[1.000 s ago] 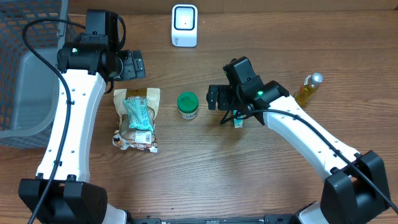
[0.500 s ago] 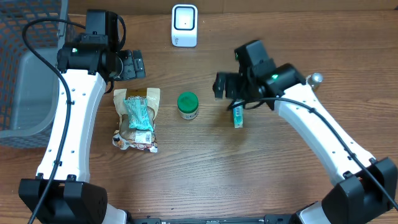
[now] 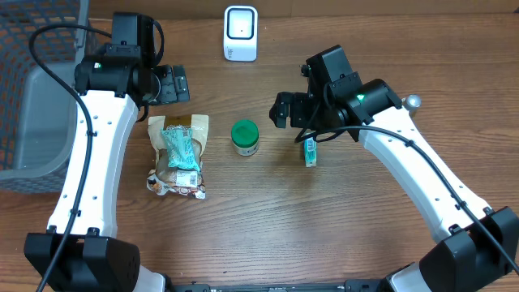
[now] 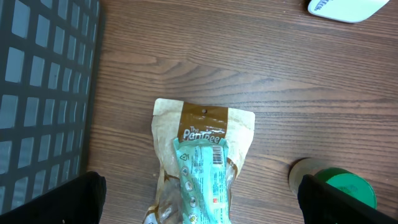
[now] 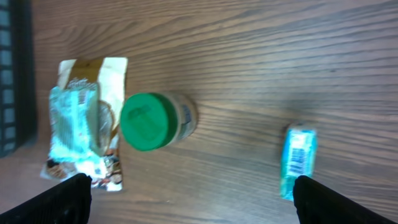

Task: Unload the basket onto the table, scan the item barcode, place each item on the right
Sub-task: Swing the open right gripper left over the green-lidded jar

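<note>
The right gripper point(image 3: 281, 109) hangs with its fingers spread wide and nothing between them. It is over bare wood between the green-lidded jar point(image 3: 245, 136) on its left and the small teal box point(image 3: 309, 151), which lies flat just under the arm's wrist. The left gripper point(image 3: 172, 83) is also wide apart and empty, above the top edge of the snack bag point(image 3: 178, 154), with the mesh basket point(image 3: 32, 73) close on its outer side. The white scanner point(image 3: 241, 33) stands at the far edge of the table point(image 3: 243, 235), with open wood between it and both grippers, and only the cap of a bottle point(image 3: 412, 102) shows past the right arm.
</note>
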